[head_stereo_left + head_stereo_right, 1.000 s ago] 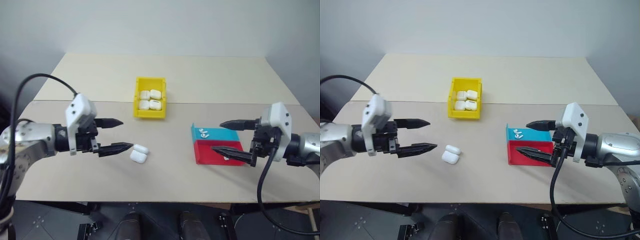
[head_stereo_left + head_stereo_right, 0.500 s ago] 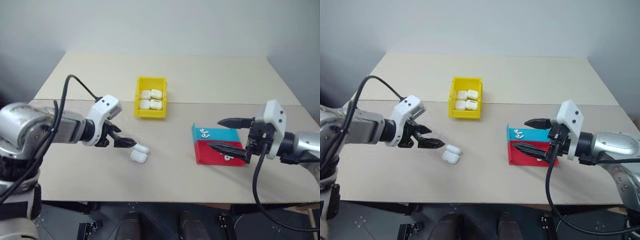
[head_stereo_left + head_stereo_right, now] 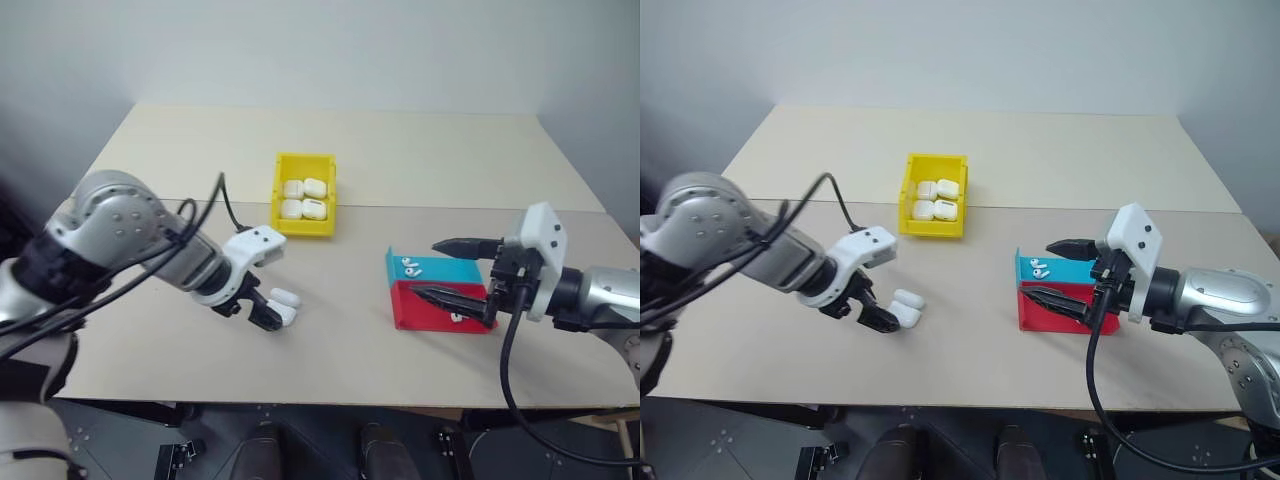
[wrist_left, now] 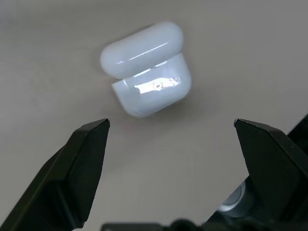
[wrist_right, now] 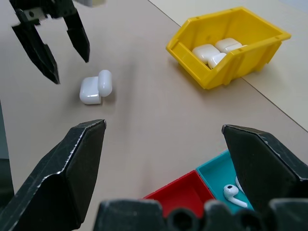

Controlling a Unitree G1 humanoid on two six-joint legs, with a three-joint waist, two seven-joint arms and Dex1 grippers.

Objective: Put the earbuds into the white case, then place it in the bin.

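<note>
Barely started on this one: my left hand [image 3: 262, 312] hangs spread wide just beside the white case [image 3: 281, 304], which lies lid-open on the tabletop [image 3: 420, 150] at the bin's [image 3: 303, 222] 6 o'clock. The earbuds [image 3: 408, 266] sit in the tray's teal and red halves. My right hand [image 3: 447, 271] is spread and empty there, so loading, closing and binning are all left.

Left arm reaches in from 9 o'clock, wrist bent hard down, left gripper [image 3: 262, 310] pointing steeply downward just above the tabletop, fingers spread wide, nothing between them. Right arm comes in from 3 o'clock, forearm near level, right gripper [image 3: 448, 270] aimed toward 9 o'clock, tilted slightly down, both black fingers apart, one above the other, empty.
</note>
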